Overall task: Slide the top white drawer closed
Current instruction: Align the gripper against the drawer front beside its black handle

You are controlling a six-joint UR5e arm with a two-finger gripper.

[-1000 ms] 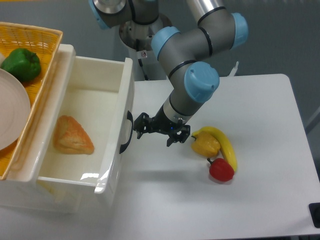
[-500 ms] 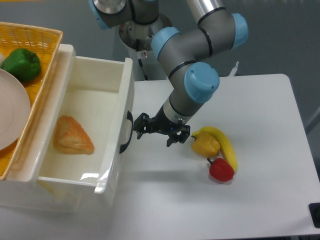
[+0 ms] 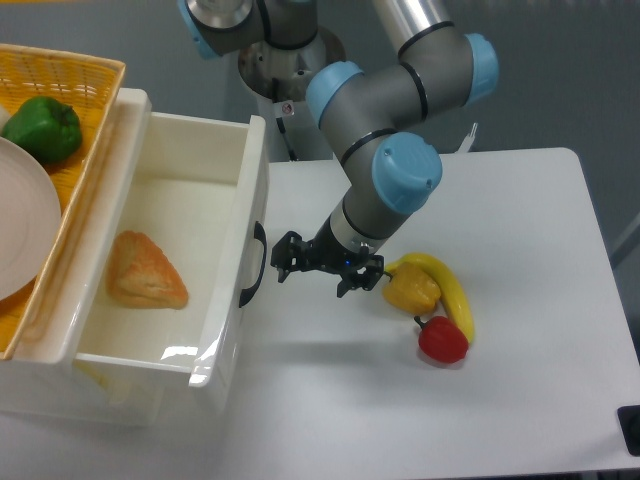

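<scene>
No writing or label can be read anywhere. The white surface [image 3: 560, 230] has grey floor beyond it. The top white drawer [image 3: 225, 290] is pulled well out at the left, a piece of bread [image 3: 145, 272] inside; its lower end is in frame. The gripper [image 3: 287, 262] hangs just right of the curved black handle [image 3: 254, 266], apart from it, jaws open. The yellow woven basket [image 3: 70, 75], green pepper [image 3: 42, 128] and plate [image 3: 22, 228] are cut by the left edge.
</scene>
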